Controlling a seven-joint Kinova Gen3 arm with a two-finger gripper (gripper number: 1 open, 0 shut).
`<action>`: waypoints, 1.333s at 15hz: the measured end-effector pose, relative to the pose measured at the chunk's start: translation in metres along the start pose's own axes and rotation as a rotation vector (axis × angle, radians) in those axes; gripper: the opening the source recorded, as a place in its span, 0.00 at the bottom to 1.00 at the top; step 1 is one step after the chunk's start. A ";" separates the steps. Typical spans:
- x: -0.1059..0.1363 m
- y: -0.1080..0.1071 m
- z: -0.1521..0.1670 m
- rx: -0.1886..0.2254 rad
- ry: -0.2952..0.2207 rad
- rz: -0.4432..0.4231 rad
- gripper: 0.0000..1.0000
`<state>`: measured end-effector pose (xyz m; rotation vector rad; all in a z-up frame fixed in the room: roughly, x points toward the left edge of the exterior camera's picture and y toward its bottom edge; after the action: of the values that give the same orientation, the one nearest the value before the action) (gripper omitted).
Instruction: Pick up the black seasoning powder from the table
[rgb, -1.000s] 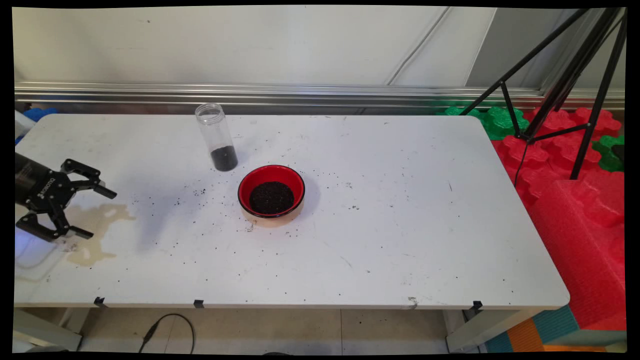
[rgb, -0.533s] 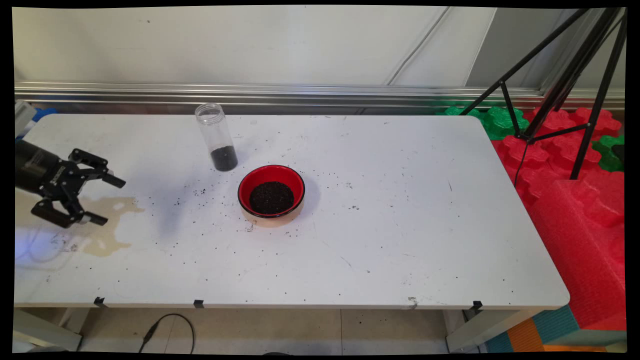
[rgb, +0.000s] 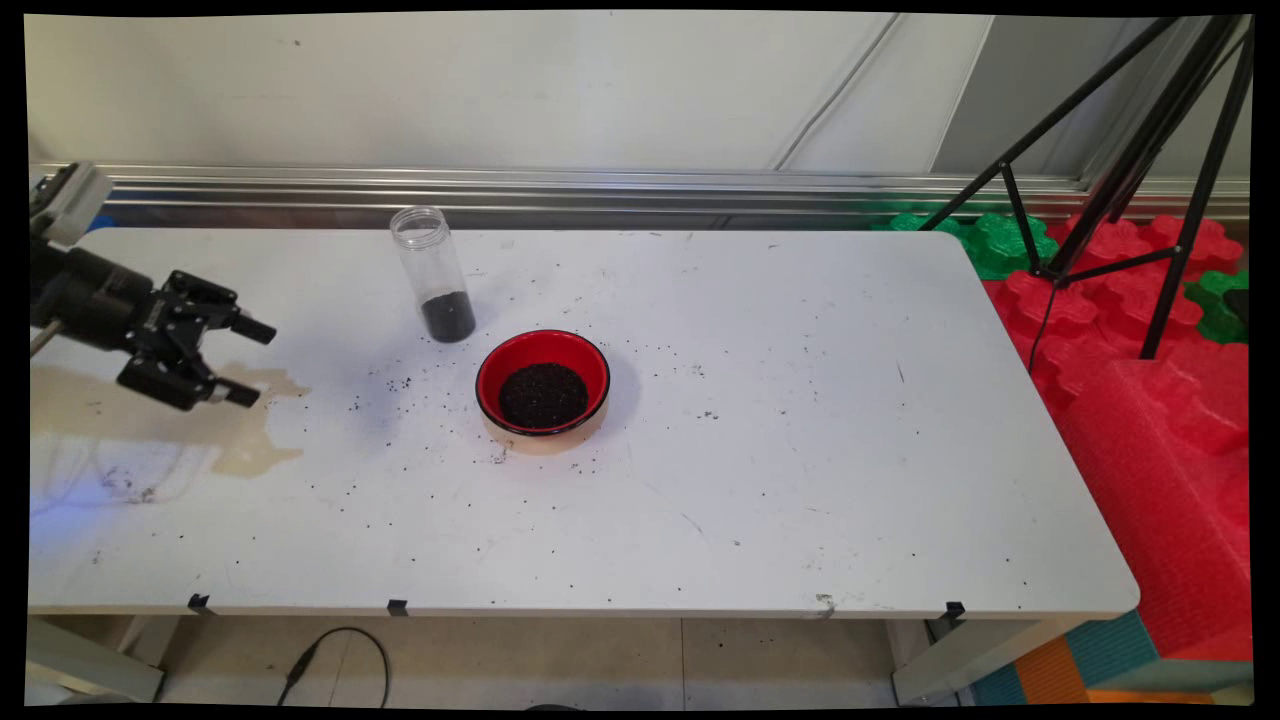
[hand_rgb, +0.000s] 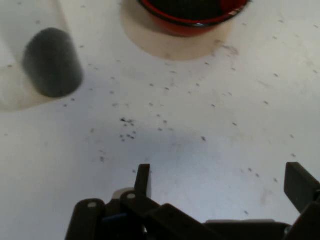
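The black gripper (rgb: 250, 361) hovers above the table's (rgb: 800, 480) left part, fingers spread wide and holding nothing. Ahead of the fingertips lies bare tabletop strewn with dark granules (hand_rgb: 127, 129) — nothing stands between them and the clear jar (rgb: 434, 274), which is upright with dark granules at its bottom. Beyond, near the jar, sits the red bowl (rgb: 542, 381) of dark granules. Below the fingers spreads the gripper's yellowish shadow (rgb: 255, 440). Since a second ago the gripper has risen and moved closer to the jar — jar and bowl have stayed put.

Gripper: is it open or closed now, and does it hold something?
Gripper: open, holding nothing, above the table left of the jar.
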<state>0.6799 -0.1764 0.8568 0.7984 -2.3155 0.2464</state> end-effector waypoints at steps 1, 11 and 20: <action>0.003 -0.004 0.003 0.012 0.003 -0.022 1.00; 0.024 -0.049 0.038 0.127 0.032 -0.104 1.00; 0.033 -0.087 0.078 0.178 0.086 -0.051 1.00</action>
<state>0.6712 -0.2900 0.8154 0.9140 -2.2114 0.4602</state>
